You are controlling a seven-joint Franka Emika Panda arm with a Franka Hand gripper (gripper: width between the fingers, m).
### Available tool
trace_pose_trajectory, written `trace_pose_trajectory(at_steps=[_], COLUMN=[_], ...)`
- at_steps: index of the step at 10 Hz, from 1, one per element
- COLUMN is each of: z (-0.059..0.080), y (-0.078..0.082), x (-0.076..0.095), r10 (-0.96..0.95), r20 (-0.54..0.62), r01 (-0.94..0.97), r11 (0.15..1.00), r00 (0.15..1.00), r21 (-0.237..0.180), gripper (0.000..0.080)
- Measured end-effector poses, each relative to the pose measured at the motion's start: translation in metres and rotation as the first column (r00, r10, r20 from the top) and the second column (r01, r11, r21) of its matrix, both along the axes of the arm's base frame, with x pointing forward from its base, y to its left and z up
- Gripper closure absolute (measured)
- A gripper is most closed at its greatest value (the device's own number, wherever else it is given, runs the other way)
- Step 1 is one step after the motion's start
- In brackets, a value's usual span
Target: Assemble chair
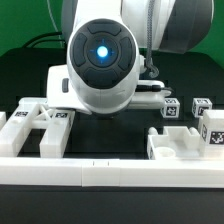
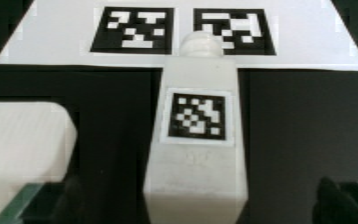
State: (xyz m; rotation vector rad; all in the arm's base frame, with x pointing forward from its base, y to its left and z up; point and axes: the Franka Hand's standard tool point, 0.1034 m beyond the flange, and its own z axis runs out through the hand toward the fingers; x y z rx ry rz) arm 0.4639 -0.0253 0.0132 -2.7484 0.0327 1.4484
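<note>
In the wrist view a square white post [image 2: 197, 130] of the chair lies on the black table, with one marker tag on its upper face. A small peg on its end reaches the edge of the marker board [image 2: 51, 40]. My gripper [image 2: 190, 200] is open and stands over the post's near end. One dark finger [image 2: 25, 205] shows on each side, well apart from the post. In the exterior view the arm's round wrist [image 1: 100, 60] hides the gripper and the post. Other chair pieces lie at the exterior view's left [image 1: 35, 128] and right [image 1: 185, 140].
A long low white border rail [image 1: 110, 175] runs along the front of the table. Two small tagged blocks [image 1: 170, 108] stand at the exterior view's right. Another white piece [image 2: 25, 130] lies beside the post in the wrist view.
</note>
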Motion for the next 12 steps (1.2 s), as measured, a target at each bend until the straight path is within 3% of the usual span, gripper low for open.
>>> trace_pose_trajectory(at_steps=[3,5,6,7,8,9,12], z=[-0.006,-0.006,-0.006,-0.006,-0.006,-0.001,0.040], y=[0.001,0.002,0.002,0.002,0.002,0.003,0.010], x=[-0.004,-0.004,-0.004,-0.004,-0.003,0.000,0.033], r10=[0.007,0.007,0.007,0.008,0.008,0.009,0.010], r20=[0.006,0.007,0.007,0.007,0.009,0.010,0.031], r01=[-0.007,-0.007,-0.007,-0.008,-0.008,-0.009,-0.010], r11=[1.000,1.000,1.000,1.000,1.000,1.000,1.000], r00=[1.000,1.000,1.000,1.000,1.000,1.000,0.999], r21=[-0.005,-0.005,-0.005,-0.005,-0.005,-0.004,0.009], gripper=[0.0151,0.0411,0.0411,0.0517,0.0517,0.0517,0.0517])
